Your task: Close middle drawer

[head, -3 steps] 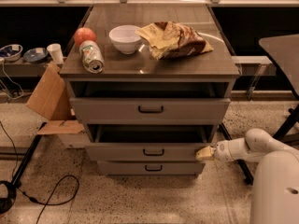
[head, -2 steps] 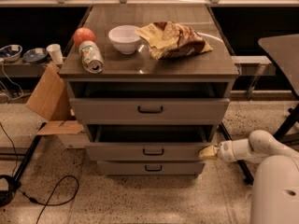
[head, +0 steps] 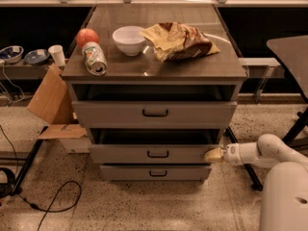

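Note:
A grey cabinet holds three drawers. The middle drawer (head: 153,153) stands pulled out, with a dark gap above its flat front and a small dark bar handle at its centre. The top drawer (head: 154,113) is also pulled out a little. The bottom drawer (head: 155,172) sits further back. My gripper (head: 212,155) comes in from the lower right on a white arm and its yellowish tip rests against the right end of the middle drawer's front.
On the cabinet top (head: 211,66) lie a red apple (head: 87,36), a tipped can (head: 94,58), a white bowl (head: 129,39) and a chip bag (head: 180,41). A cardboard box (head: 52,102) stands at the left. Cables (head: 48,203) lie on the floor. A dark table (head: 291,52) stands at the right.
My gripper has shifted slightly along the right end of the middle drawer's front. The drawer still stands pulled out, but slightly less than before.

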`<act>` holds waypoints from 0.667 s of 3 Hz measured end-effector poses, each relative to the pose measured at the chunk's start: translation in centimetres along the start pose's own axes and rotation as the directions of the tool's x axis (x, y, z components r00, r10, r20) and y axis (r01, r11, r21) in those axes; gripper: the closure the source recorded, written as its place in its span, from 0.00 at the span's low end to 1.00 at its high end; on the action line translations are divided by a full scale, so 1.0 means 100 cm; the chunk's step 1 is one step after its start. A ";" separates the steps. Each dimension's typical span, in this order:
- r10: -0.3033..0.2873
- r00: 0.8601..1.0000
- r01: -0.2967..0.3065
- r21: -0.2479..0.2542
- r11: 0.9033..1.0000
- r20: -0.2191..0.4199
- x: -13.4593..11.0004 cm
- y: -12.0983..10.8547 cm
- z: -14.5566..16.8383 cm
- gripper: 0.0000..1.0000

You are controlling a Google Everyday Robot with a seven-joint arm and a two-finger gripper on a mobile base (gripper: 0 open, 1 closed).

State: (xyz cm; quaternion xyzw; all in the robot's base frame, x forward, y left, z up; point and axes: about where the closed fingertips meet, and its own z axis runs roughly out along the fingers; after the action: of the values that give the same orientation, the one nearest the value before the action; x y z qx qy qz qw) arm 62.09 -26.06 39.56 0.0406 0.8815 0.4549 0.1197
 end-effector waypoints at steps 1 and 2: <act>-0.007 1.000 0.008 -0.027 1.000 0.017 -0.006 0.010 0.003 1.00; -0.019 0.999 0.021 -0.054 0.998 0.029 -0.013 0.024 0.009 1.00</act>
State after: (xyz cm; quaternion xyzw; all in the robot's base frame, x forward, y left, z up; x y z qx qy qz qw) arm 63.46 -24.18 41.18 0.0350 0.8675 0.4767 0.1379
